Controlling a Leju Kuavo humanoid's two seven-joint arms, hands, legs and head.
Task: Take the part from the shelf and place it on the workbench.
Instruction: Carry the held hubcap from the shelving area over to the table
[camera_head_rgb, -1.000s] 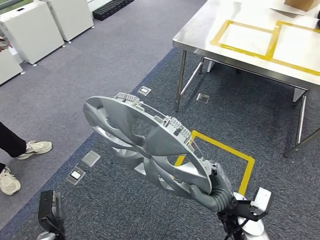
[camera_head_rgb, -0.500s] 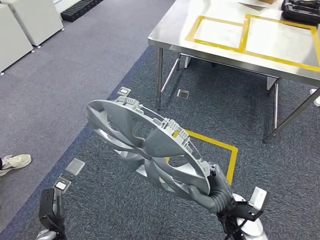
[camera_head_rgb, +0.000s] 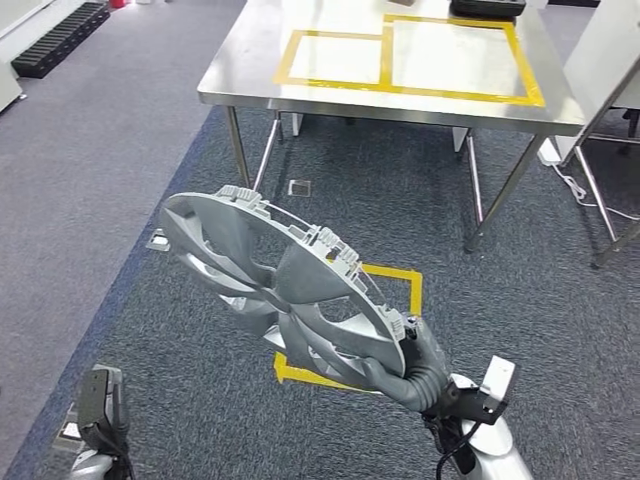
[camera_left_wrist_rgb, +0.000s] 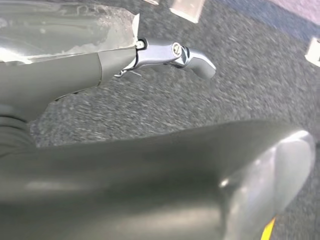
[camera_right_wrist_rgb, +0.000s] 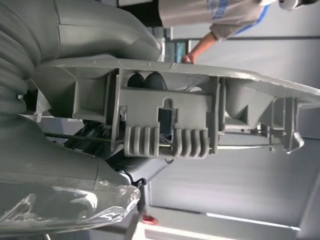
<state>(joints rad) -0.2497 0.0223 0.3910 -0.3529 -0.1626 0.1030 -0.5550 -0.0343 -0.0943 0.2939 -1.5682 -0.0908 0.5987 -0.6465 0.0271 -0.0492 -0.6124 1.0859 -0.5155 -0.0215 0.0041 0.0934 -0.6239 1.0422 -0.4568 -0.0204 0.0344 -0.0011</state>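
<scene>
The right hand (camera_head_rgb: 413, 372) is gripping the rim of the part (camera_head_rgb: 283, 290), which is stretching leftward, while the desk (camera_head_rgb: 241, 70) is lying well ahead.

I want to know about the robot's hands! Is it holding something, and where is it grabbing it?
Yes. The right hand grips the grey wheel cover by its rim, at the edge nearest the robot. The left hand holds nothing.
</scene>
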